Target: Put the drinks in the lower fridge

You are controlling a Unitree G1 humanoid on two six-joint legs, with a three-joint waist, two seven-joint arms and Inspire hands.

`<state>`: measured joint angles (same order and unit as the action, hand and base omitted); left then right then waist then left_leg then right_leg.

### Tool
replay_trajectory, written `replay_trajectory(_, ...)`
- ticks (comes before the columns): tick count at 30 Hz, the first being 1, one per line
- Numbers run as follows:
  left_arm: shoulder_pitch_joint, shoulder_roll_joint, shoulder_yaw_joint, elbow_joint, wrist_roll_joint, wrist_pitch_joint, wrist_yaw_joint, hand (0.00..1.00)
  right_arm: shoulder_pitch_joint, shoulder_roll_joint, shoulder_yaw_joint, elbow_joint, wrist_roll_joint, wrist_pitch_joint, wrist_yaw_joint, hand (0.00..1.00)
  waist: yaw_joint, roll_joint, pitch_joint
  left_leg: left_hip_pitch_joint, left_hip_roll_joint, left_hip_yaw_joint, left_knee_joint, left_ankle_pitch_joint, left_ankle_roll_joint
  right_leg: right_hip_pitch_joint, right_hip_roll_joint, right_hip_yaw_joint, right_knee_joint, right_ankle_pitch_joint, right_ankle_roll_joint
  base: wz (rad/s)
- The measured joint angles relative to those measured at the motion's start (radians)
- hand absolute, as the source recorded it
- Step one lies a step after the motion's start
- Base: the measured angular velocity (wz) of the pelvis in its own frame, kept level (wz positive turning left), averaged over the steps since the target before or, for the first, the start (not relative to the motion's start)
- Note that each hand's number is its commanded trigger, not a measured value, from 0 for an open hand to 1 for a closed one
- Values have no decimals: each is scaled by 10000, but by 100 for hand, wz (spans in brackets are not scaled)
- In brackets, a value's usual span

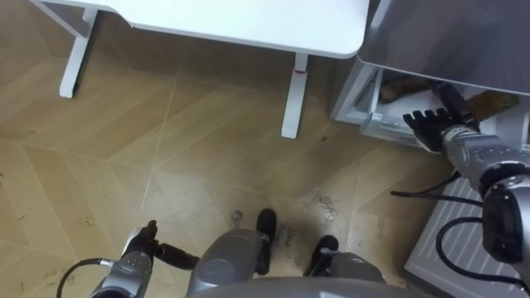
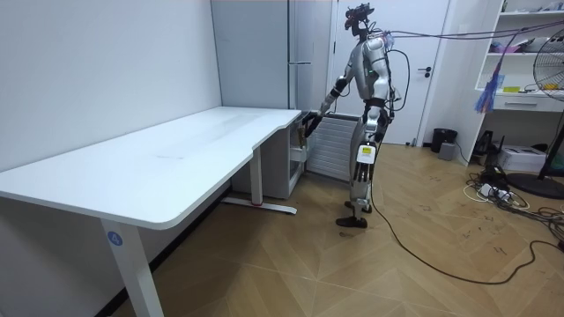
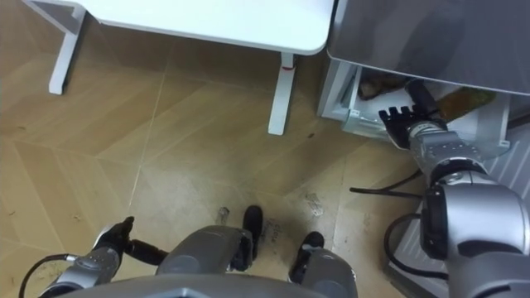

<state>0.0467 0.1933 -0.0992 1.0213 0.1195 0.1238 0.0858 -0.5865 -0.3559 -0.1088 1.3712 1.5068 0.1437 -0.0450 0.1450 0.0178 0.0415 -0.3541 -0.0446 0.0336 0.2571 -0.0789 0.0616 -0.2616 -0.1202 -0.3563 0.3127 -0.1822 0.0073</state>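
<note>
My right hand [image 1: 429,126] reaches to the open lower fridge compartment [image 1: 358,106] at the right, its fingers spread open next to a dark bottle [image 1: 452,98] that points into the opening. The same empty hand [image 3: 403,124] is at the compartment's white front edge. Brownish items [image 1: 489,101] lie inside, partly hidden under the grey fridge top [image 1: 464,37]. My left hand [image 1: 139,245] hangs low at the lower left over the floor, fingers relaxed and holding nothing. In the room view I stand upright before the fridge [image 2: 291,163] with the right hand [image 2: 309,118] stretched toward it.
A white desk [image 1: 248,21] stands at my left, its leg [image 1: 292,98] close to the fridge. The fridge's open door, white and slatted inside [image 1: 451,240], stands at the lower right. Wooden floor [image 1: 207,157] stretches out in front of me.
</note>
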Motion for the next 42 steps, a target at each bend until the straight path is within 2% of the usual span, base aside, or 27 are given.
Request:
replay_trajectory(2, 9, 0, -2, 2, 1, 5, 69, 0, 35, 0, 2, 1, -89, 5, 0, 0, -16, 30, -94, 17, 1, 6, 2, 2, 1, 23, -5, -16, 4, 2, -1, 0)
replay_trajectory(4, 8, 0, -2, 3, 1, 6, 144, 0, 36, 0, 4, 0, -244, 18, 0, 0, -39, 46, -143, 47, -1, 13, 2, 5, 4, 43, -13, -11, 26, 2, -1, 0)
replay_trajectory(15, -14, -21, 6, -9, 0, 12, 209, 0, 185, 0, 81, 1, -610, 55, 138, 0, -68, 3, -164, 595, -18, 40, -221, 33, 15, 574, -14, -42, -193, -6, 20, 0)
replay_trajectory(21, 75, -8, 56, -12, 28, 4, 192, 0, 570, 3, 99, -5, -1110, 119, 512, 0, -112, -232, -167, 995, -37, 53, -409, 36, 10, 1016, 34, -31, -448, 11, 59, 1)
replay_trajectory(26, 296, 83, 224, -14, 29, -4, 176, 0, 1120, 4, 305, -127, -1710, 105, 1144, 0, -280, -514, -234, 1443, -28, 70, -662, 25, -6, 1585, 158, -3, -971, 106, 118, 2)
replay_trajectory(31, 416, 119, 229, 4, 9, -9, 178, 0, 1618, -5, 712, -551, -2124, 44, 1728, 0, -351, -583, -271, 1999, -8, 189, -915, 0, -36, 2043, 199, 104, -1125, 129, 131, -7)
replay_trajectory(34, 508, 154, 262, 43, 3, -17, 199, 0, 2255, 25, 875, -705, -2760, -3, 2055, 0, -357, -671, -342, 2265, 8, 196, -948, -78, -82, 2301, 271, 146, -1318, 142, 141, -3)
replay_trajectory(35, 649, 206, 280, 12, 9, -22, 212, 0, 2590, 104, 884, -896, -3055, -4, 2139, 0, -374, -730, -395, 2329, 2, 205, -947, -114, -106, 2412, 323, 186, -1431, 154, 131, -7)
replay_trajectory(42, 1426, 157, 782, 6, -66, -61, 450, 0, 4010, 309, 1146, -884, -4733, -128, 2607, 0, -614, -888, -381, 2856, 119, 397, -908, -382, -173, 2979, 418, 295, -1658, 155, 127, -9)
